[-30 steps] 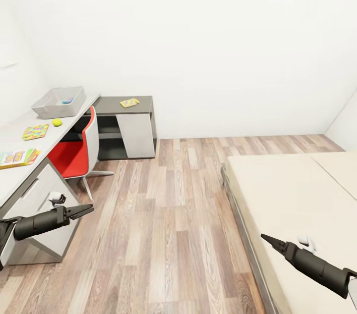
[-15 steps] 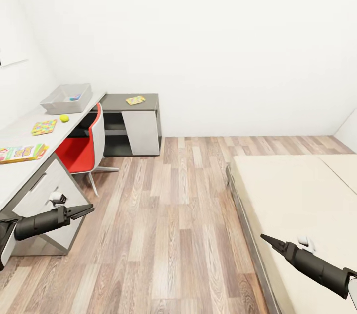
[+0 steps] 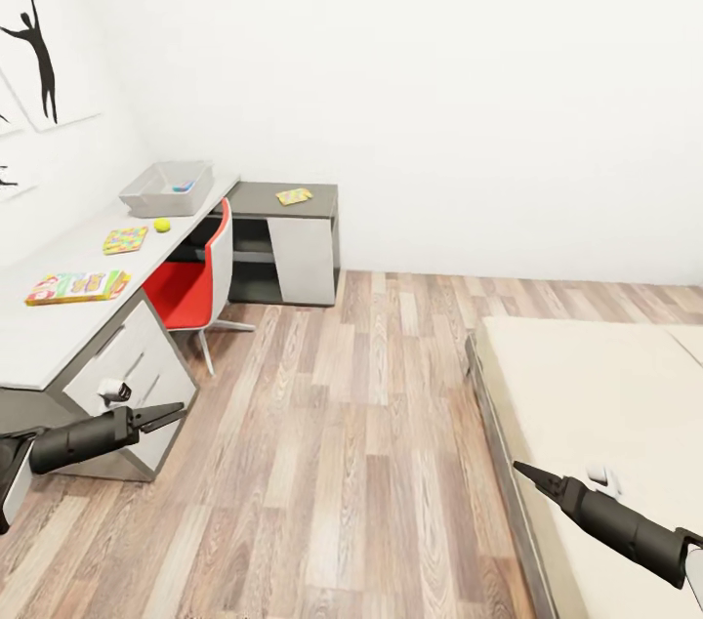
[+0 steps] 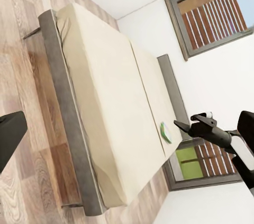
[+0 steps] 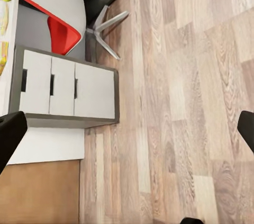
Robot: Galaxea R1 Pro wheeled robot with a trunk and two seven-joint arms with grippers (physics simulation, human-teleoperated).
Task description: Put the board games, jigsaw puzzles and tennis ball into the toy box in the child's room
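The light grey toy box stands at the far end of the pale table, with something small and blue inside. In front of it lie the tennis ball, a jigsaw puzzle and a board game. A second puzzle lies on the lower dark section. On the bed, a green-white board game rests near the far side. My left gripper hangs open beside the drawers. My right gripper is open over the bed's edge. Both hold nothing.
A red and white chair is pushed under the table. White drawers sit below the near end. Wood-plank floor runs between table and bed. Black silhouette pictures hang on the left wall.
The whole view has swung left: table and bed sit further right in the picture and the wall pictures have come into sight. Both arms keep the same pose.
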